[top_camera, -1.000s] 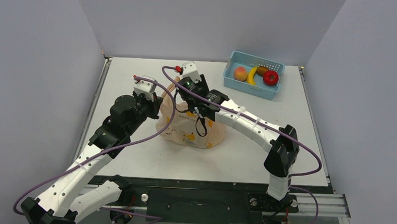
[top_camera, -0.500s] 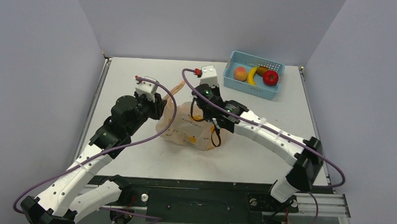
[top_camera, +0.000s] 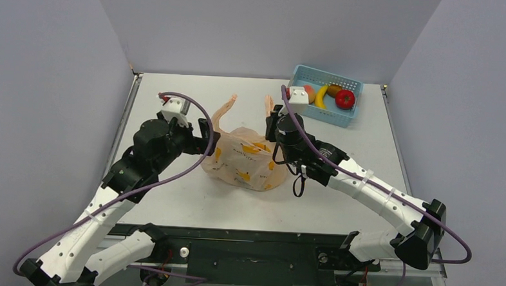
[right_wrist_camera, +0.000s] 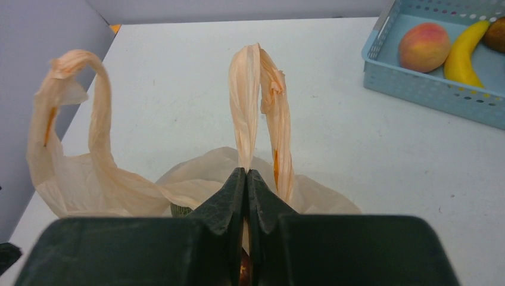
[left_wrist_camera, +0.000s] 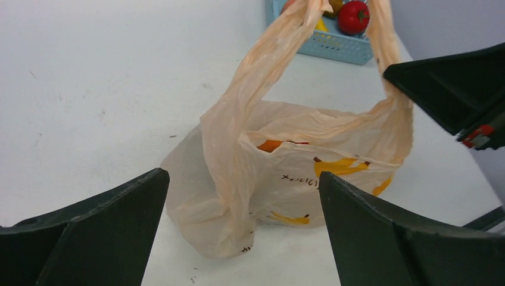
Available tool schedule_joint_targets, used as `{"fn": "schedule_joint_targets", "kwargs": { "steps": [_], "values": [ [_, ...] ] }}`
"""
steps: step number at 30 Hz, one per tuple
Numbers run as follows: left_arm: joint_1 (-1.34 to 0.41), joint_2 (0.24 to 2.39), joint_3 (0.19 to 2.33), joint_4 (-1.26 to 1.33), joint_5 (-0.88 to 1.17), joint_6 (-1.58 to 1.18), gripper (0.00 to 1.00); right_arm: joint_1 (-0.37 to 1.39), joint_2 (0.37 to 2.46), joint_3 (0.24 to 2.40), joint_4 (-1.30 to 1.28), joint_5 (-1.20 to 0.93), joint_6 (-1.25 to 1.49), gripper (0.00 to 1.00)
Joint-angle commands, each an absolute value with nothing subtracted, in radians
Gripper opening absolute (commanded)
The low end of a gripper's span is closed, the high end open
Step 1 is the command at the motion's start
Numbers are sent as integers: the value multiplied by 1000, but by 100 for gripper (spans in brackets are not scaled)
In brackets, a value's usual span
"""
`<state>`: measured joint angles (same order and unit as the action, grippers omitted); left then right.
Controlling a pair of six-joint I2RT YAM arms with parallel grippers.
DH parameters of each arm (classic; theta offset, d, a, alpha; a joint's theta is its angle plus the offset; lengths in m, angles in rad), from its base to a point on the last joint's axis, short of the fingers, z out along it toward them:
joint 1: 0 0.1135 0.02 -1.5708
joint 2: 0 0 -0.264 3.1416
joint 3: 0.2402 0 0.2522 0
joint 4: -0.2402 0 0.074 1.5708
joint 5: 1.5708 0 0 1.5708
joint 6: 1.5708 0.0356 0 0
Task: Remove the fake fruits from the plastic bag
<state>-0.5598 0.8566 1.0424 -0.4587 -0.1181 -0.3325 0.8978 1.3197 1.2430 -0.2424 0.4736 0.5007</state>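
Plastic bag (top_camera: 246, 161) slumped on the middle of the table (top_camera: 177, 201), mouth gaping upward. Two loop handles standing up toward the far edge: left handle (top_camera: 225, 111) free and curled, right handle (top_camera: 269, 105) rising straight out of a pinch. Thin, crinkled, pale-orange film, with yellow patches and a line of dark print on the side toward the near edge. Inside the mouth, a sliver of dull-green melon (right_wrist_camera: 180, 210) in the right wrist view and an orange-red patch (left_wrist_camera: 271, 145) in the left wrist view; which fruit, cannot tell.

Right claw (top_camera: 271, 129) clamped tight on the bag's film at the foot of the right handle, fingertips (right_wrist_camera: 235, 185) pressed together with plastic between them. Left claw (top_camera: 209, 138) spread wide just beside the bag's left flank, facing it, holding nothing; contact with the film impossible to judge.

Blue basket (top_camera: 332, 115) at the far right corner of the table, well apart from the bag. In it a yellow banana (top_camera: 321, 97), a shiny red round fruit (top_camera: 345, 99) and a peach-coloured fruit (right_wrist_camera: 423, 46), side by side.
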Motion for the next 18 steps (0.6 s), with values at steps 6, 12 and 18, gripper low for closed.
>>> {"fn": "schedule_joint_targets", "kwargs": {
  "steps": [6, 12, 18],
  "values": [
    [-538, 819, 1228, -703, -104, -559, 97, 878, 1318, 1368, -339, 380, 510, 0],
    [-538, 919, 1346, -707, -80, -476, 97, 879, 1274, 1314, -328, 361, 495, 0],
    [-518, 1172, 1586, -829, -108, -342, 97, 875, 1245, 1269, -259, 321, 494, 0]
  ]
}}
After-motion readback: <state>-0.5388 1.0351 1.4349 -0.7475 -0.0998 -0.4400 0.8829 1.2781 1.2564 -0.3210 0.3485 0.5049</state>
